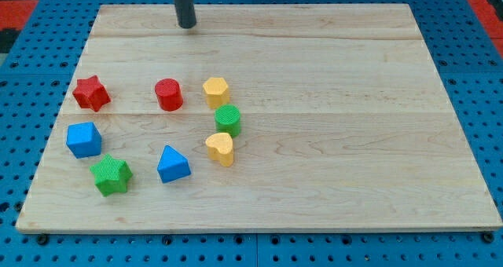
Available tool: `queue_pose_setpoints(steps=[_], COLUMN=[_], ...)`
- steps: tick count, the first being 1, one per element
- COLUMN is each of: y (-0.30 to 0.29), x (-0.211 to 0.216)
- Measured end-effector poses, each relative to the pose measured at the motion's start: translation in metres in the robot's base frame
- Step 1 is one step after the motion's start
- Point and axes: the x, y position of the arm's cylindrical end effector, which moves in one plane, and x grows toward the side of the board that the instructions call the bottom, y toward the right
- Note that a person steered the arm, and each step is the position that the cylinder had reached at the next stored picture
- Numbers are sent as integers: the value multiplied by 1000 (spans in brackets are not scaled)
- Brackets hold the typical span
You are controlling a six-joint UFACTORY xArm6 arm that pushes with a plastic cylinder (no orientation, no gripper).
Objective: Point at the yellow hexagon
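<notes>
Tip (186,25) near the bench (330,55) top edge, bare rod with no gripper to close, well apart from yellow hexagon (215,90) at centre-left; best approached down-frame and somewhat to the right, stopping short, avoiding red cylinder (168,94) and green cylinder (228,120).

Yellow hexagon (215,90), seemingly ribbed.

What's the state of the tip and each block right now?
my tip: near the board's top edge, touching no block
yellow hexagon: not reached, close above green cylinder
red cylinder: upright, alone
red star: alone
green cylinder: upright, between the two yellow blocks
yellow heart: just below green cylinder
blue cube: alone
green star: alone
blue triangle: alone
</notes>
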Motion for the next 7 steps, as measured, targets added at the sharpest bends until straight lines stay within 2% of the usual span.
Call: queue_pose_setpoints(steps=[1, 2, 5, 7], y=[50, 53, 59, 48], x=[43, 74, 75, 101])
